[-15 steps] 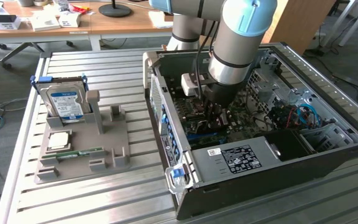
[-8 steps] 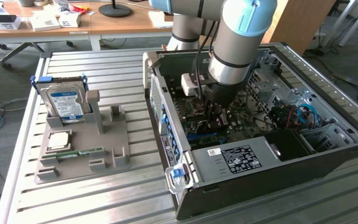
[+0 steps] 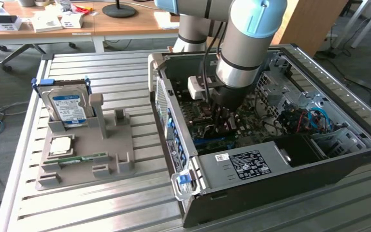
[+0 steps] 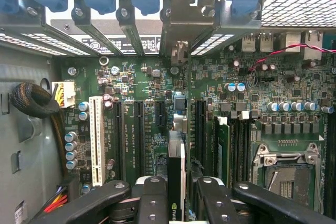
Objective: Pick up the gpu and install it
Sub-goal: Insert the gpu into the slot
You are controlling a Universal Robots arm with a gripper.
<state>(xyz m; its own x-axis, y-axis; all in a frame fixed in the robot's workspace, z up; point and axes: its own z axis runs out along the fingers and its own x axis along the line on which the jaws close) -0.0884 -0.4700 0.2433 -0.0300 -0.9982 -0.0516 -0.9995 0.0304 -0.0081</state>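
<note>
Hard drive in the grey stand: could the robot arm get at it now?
Probably not right away: the gripper is down inside the computer case, closed on the gpu. The hard drive itself stands upright in its stand, nothing covering it.

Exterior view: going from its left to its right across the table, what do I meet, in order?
Hard drive → computer case, its near wall → gripper inside the case, closed on the gpu → blue cables.
</note>
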